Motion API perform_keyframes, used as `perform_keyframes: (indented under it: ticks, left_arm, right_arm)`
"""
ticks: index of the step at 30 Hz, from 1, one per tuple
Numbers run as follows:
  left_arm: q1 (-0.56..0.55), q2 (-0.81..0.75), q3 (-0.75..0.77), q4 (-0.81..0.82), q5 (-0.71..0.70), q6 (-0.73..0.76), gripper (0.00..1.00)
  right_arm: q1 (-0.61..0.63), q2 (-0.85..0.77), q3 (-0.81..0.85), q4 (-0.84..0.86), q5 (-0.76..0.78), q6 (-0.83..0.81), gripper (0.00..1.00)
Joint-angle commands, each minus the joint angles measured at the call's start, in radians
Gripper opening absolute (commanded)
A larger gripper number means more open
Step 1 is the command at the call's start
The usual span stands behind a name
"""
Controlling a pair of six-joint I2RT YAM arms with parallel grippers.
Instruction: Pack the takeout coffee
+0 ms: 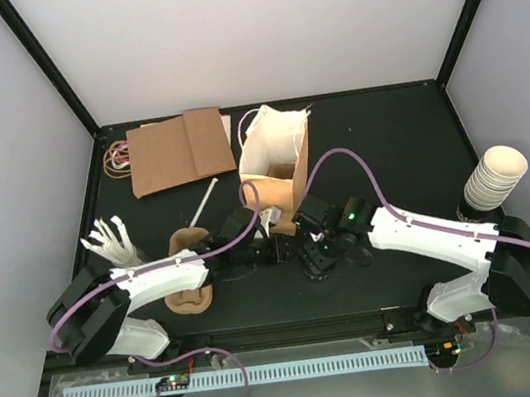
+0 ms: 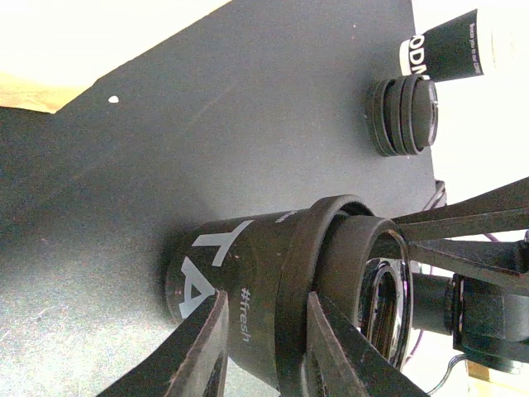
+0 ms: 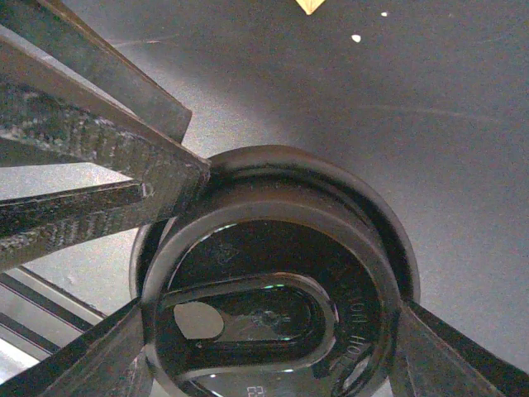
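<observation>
Right wrist view: right gripper (image 3: 264,351), opened wide, is squeezing the coffee cup (image 3: 281,223) lid; I cannot tell if left gripper (image 2: 266,310) is holding it.

Coffee cup (image 2: 248,265): from above, buried under the two meeting arms; in the left wrist view its lower side is cropped and its print only partly legible.
Lid (image 3: 273,248): near rim cut by the lower edge in the right wrist view; embossed lettering unreadable.
Left hand (image 2: 269,310): finger roots cropped; pressure on the cup wall cannot be told.
Right hand (image 3: 271,310): only finger slivers in the lower corners.
Second dark cup (image 2: 446,51): cropped at the corner, washed out by glare.
Pulp tray (image 1: 184,241): largely covered by the left arm.
</observation>
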Motion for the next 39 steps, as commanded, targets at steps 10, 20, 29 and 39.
perform_keyframes:
  ticks: [10, 20, 29, 39]
  left_arm:
    - [0.001, 0.071, -0.024, -0.069, -0.040, -0.003, 0.20]
    - [-0.005, 0.123, -0.101, 0.027, 0.006, -0.061, 0.20]
    - [-0.022, 0.157, -0.143, 0.096, 0.004, -0.093, 0.20]
    - [-0.023, 0.062, -0.142, 0.118, 0.011, -0.094, 0.23]
  right_arm:
    - [0.017, 0.079, -0.084, -0.030, -0.097, 0.005, 0.71]
    - [0.016, 0.097, -0.064, -0.042, -0.111, -0.008, 0.71]
    - [0.015, 0.109, -0.077, -0.032, -0.125, -0.013, 0.71]
    - [0.014, 0.116, -0.071, -0.041, -0.109, -0.009, 0.71]
